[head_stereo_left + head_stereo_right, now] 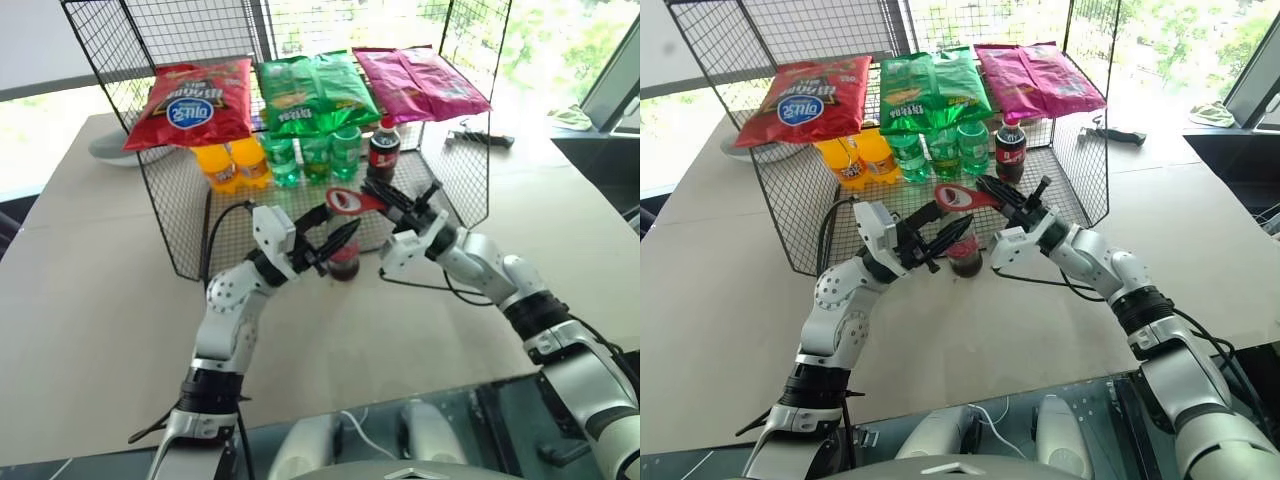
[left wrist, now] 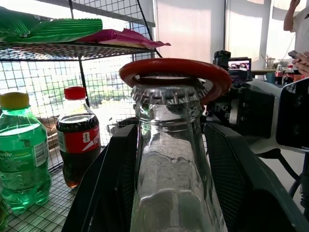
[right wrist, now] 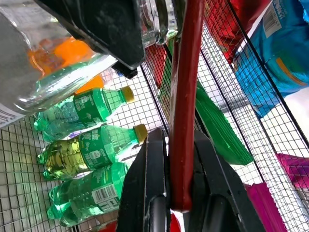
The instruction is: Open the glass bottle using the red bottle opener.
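Glass bottle [image 1: 965,258], small and clear with dark cola low inside, a slim neck and a crimped metal crown cap [image 2: 167,93], stands upright on the pale tabletop [image 1: 970,340] just in front of the black wire-mesh rack [image 1: 790,215], which serves as the landmark here; the left gripper [image 1: 958,232] holds it, black fingers [image 2: 108,183] on either side of the neck, jaws about half spread and closed against the glass; the right gripper [image 1: 1012,208], on the far side of the bottle from the left one, has its jaws pressed together on the short straight handle of the flat red bottle opener [image 1: 962,197], whose ring-shaped head sits on the cap, the ring's rim showing round the crimped edge in the left wrist view.

Judged from this, the step in hand is seating the opener on the cap, with the cap still on; whether the lip has hooked under the crimp I cannot tell; the next move calls for a levering turn of the handle while the left grip keeps the neck steady, since a slack hold could let the bottle tip toward the rack.

Inside the rack, behind the bottle, stand green plastic bottles [image 1: 944,150], orange ones [image 1: 852,158] and a larger plastic cola bottle with a red screw cap [image 1: 1010,150]; crisp bags [image 1: 805,100] lie on its top shelf.
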